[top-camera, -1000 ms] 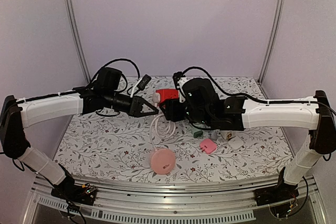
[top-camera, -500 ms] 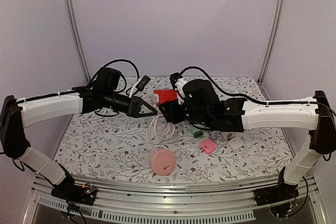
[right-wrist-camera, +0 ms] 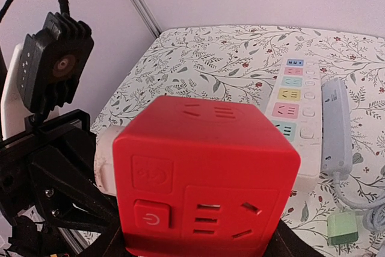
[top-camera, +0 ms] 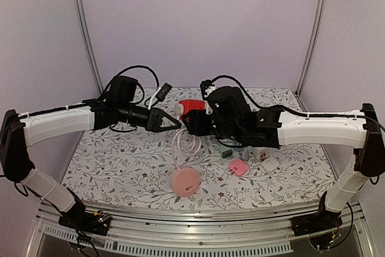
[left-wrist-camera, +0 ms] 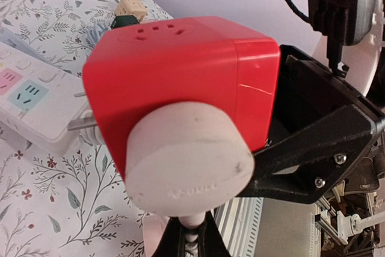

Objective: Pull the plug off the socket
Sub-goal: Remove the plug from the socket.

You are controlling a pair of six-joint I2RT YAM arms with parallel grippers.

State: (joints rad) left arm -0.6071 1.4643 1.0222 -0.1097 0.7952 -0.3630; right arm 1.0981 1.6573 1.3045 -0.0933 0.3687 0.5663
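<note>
The step in hand is the pull itself. The red cube socket hangs in the air above the counter, clamped from below by the right gripper, whose jaws stand spread wide enough to take the cube's sides. The white round plug sits on the cube's left-facing side. In the left wrist view its flat body lies flush to the red face with no gap visible, so I judge it not yet out. The left gripper has its jaws pressed together on the cord right where it leaves the plug.

The next move calls for the two arms to draw apart along the line of the pins: the left away from the cube, the right holding firm or backing off the other way. A grip on the cord rather than the plug body may slip or bend the neck, so a straight pull matters.

To the left of the cube there is open air for the left arm to retreat. Beneath the cube the slack cord trails down to a pink disc. Below and right of the cube lie a white power strip, a grey strip and a green adapter, well under the lifted pair.
</note>
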